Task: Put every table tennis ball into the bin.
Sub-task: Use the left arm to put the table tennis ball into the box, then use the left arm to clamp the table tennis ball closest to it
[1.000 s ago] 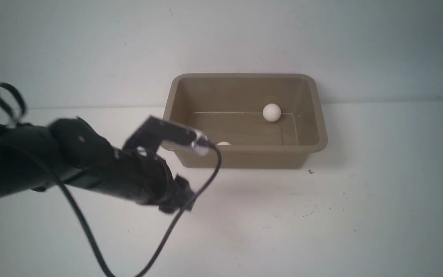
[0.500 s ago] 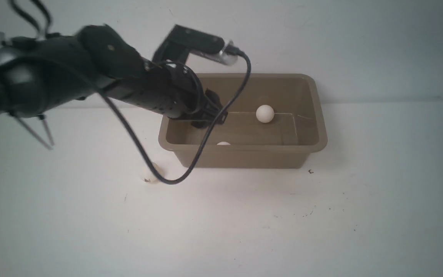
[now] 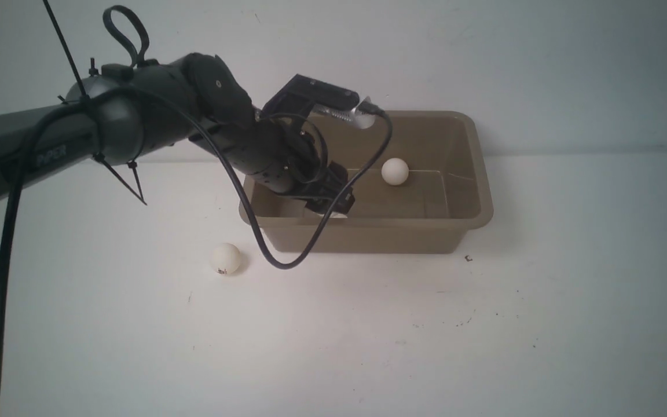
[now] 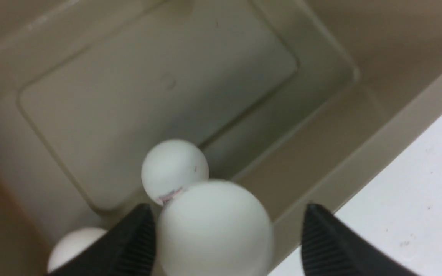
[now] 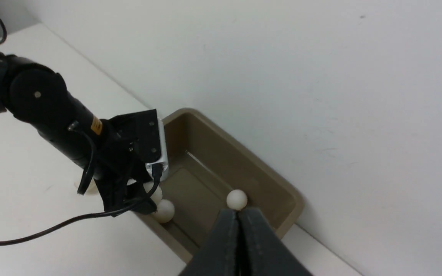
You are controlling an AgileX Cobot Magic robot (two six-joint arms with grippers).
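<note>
table tennis ball | between parted left tool | angled into bin

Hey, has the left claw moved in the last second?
Yes. The left claw swung from in front of the bin's near-left corner, up and forward, to inside the bin.
</note>
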